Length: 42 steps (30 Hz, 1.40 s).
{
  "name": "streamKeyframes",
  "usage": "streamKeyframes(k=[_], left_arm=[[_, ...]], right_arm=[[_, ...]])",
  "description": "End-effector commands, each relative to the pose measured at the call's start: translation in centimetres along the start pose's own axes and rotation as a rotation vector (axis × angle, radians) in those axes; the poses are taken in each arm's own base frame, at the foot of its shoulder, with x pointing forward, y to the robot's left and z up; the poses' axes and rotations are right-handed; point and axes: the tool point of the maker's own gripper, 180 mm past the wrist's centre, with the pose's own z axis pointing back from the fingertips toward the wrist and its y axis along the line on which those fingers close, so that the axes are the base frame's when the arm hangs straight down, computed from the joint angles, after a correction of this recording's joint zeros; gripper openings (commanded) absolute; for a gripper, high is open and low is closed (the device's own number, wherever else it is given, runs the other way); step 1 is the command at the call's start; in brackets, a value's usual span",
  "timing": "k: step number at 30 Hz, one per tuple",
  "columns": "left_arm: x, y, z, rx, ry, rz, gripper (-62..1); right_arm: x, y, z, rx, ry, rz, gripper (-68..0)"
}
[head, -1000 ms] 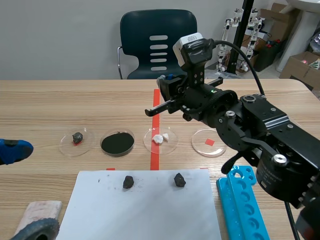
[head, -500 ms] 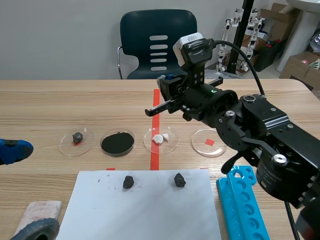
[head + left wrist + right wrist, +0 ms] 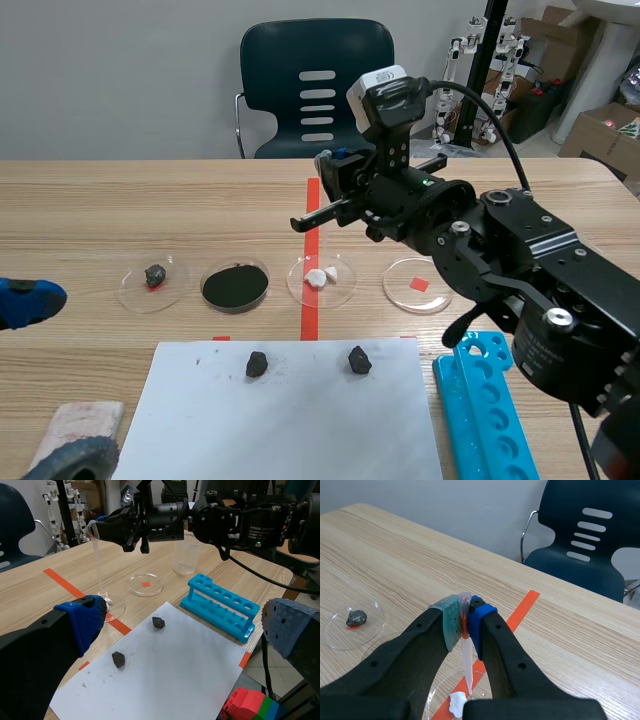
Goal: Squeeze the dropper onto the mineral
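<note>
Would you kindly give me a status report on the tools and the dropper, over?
Right tool shut on dropper, tip down over white mineral in its dish. Left tool open, high at near left, apart. Nothing in the way.

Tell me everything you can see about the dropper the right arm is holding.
The dropper is a slim, translucent plastic pipette, whitish with an orange-red tint near its top. The right gripper is shut on its upper end, which is pinched between the grey-green and blue pads. It hangs nearly upright, its stem tapering downward, with the tip just over the white mineral pieces in a clear petri dish. I cannot tell whether the tip touches them or whether there is liquid inside.
</note>
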Motion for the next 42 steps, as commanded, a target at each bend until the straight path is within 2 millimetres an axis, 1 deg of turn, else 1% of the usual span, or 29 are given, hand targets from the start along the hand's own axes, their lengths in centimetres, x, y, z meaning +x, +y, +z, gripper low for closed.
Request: streamKeyframes(k=[1,23,30,35,42], left_arm=[[0.6,-0.3,-0.1,0.000,-0.031,0.015,1.4],[0.6,-0.3,-0.1,0.000,-0.031,0.015,1.4],[0.6,-0.3,-0.1,0.000,-0.031,0.015,1.4],[0.6,-0.3,-0.1,0.000,-0.030,0.015,1.4],[0.6,-0.3,-0.1,0.000,-0.030,0.015,1.4]], right_arm=[[0.9,-0.2,-0.2,0.000,-0.031,-0.001,-67.1],[0.9,-0.2,-0.2,-0.001,-0.030,0.000,-67.1],[1.4,-0.5,-0.1,-0.015,-0.026,0.011,-67.1],[2.6,-0.9,1.1,-0.045,-0.047,0.014,-67.1],[4.3,-0.5,3.6,-0.051,-0.088,0.036,-67.1]])
